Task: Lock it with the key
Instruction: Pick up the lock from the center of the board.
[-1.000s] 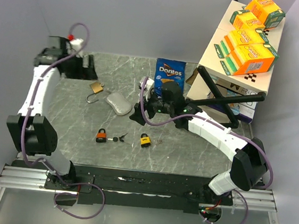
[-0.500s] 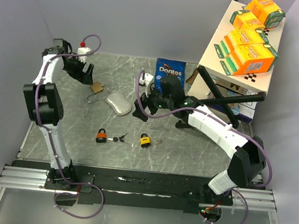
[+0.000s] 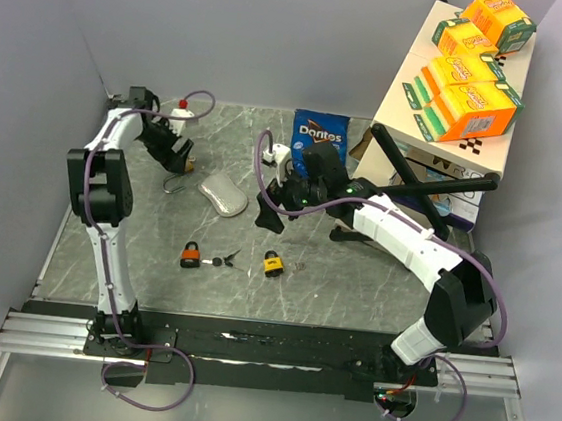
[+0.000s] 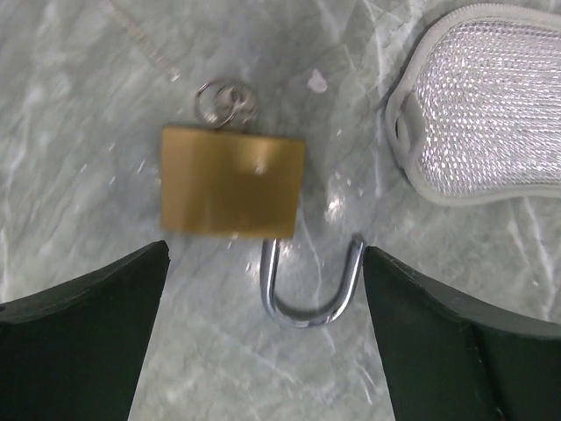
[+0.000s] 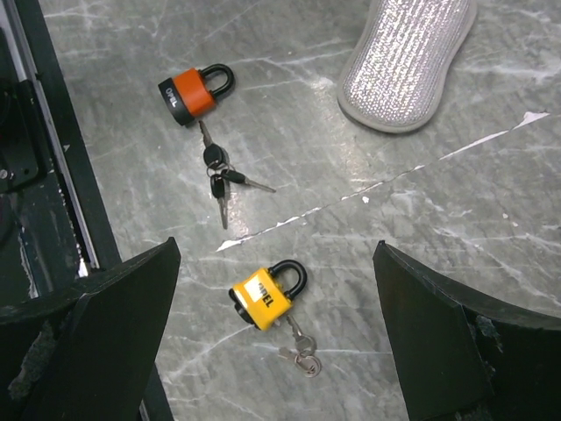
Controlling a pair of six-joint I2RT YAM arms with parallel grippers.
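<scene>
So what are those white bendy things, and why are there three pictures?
They are two robot arms, fixed to a grey table. One picture looks down from above; the other two come from little cameras on each wrist, showing its black fingers at the edges. The left gripper hangs open over a gold padlock whose loop is open. The right gripper is open above an orange padlock, a yellow padlock and a silver sponge. Nothing is held.
</scene>
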